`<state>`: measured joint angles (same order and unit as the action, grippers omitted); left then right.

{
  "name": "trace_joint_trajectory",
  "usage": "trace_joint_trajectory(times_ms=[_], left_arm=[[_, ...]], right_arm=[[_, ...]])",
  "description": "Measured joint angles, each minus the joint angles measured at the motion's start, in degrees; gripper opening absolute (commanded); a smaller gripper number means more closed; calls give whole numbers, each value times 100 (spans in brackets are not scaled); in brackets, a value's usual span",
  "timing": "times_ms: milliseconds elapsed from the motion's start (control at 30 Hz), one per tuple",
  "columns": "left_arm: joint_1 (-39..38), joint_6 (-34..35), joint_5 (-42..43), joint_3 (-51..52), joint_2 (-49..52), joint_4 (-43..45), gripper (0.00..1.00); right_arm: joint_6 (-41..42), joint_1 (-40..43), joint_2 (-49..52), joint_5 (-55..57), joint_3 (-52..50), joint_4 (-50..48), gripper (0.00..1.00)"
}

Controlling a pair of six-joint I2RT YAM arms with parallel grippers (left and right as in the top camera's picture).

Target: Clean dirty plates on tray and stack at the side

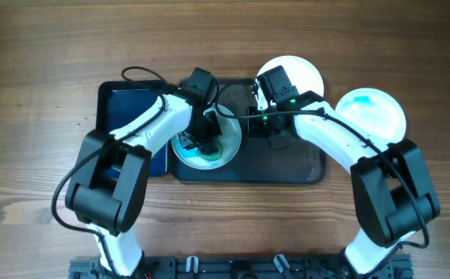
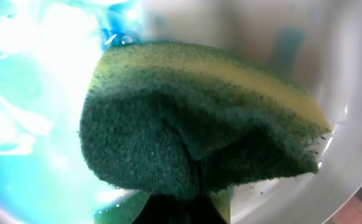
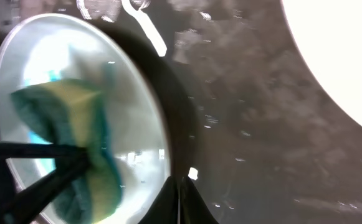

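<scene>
The left gripper (image 1: 207, 142) is clamped on a green-and-yellow sponge (image 2: 199, 130), holding it dark scouring side up on the white plate (image 1: 228, 130) directly beneath it. Blue soapy liquid (image 2: 19, 93) is pooled on the plate beside the sponge. The plate sits on the dark tray (image 1: 286, 167). The right gripper (image 3: 181, 194) is low over the tray with its fingers drawn nearly together just at the plate's rim; whether they pinch it cannot be told. Beyond that hand lies a white plate (image 1: 306, 74), and outside it a blue-tinged plate (image 1: 372, 112).
</scene>
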<state>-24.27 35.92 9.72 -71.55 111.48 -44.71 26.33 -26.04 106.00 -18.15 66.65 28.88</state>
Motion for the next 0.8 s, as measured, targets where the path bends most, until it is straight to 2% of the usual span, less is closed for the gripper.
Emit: trace_joint_trajectory(times_ms=[100, 200, 367, 600, 800], left_arm=[[13, -46, 66, 0, 0, 11, 4], [44, -72, 146, 0, 0, 13, 4], [68, -90, 221, 0, 0, 13, 4], [72, -131, 236, 2, 0, 15, 4], [76, -153, 240, 2, 0, 13, 4]], right_arm=[[-127, 0, 103, -258, 50, -87, 17], [-236, 0, 396, -444, 262, 35, 18], [-415, 0, 984, -581, 896, 815, 26], [-428, 0, 1137, -627, 1235, 1095, 23], [-350, -24, 1207, -610, 1237, 1091, 8]])
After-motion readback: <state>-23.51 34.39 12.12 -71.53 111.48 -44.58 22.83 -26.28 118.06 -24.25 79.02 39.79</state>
